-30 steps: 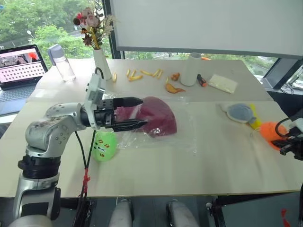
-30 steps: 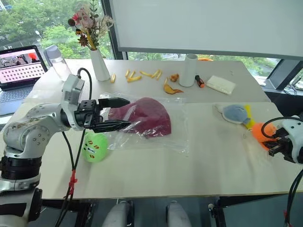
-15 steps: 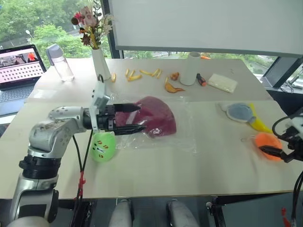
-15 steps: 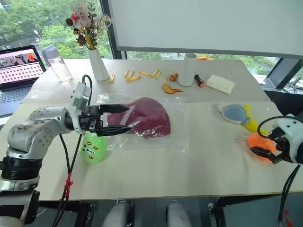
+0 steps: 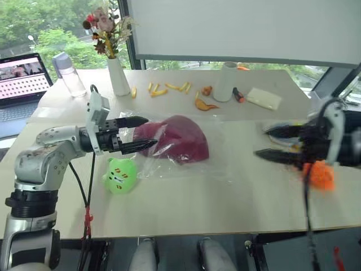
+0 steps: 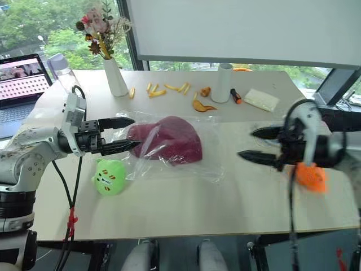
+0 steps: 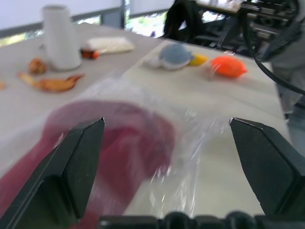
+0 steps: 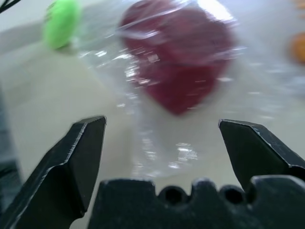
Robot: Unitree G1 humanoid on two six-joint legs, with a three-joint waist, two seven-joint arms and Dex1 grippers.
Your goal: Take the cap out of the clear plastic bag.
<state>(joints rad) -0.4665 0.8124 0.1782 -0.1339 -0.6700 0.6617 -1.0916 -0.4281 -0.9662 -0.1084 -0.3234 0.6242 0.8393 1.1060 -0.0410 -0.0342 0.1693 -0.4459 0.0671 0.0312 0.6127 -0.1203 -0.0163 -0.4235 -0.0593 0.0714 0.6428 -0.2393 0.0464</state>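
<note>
On pale tabletop (image 5: 186,197), spread-fingered left gripper (image 5: 137,133) at crinkly clear plastic bag (image 5: 217,161), likely seeking its mouth; maroon fabric cap (image 5: 180,138) inside; right gripper (image 5: 273,142) agape, empty.

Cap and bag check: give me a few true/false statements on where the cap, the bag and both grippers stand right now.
1. The cap lies inside the clear plastic bag. True.
2. The left gripper is shut on the cap. False: its jaws stand open at the bag's edge, holding nothing.
3. The right gripper is open, pointing toward the bag. True.
4. The green toy is inside the bag. False: it sits on the table beside the bag.
</note>
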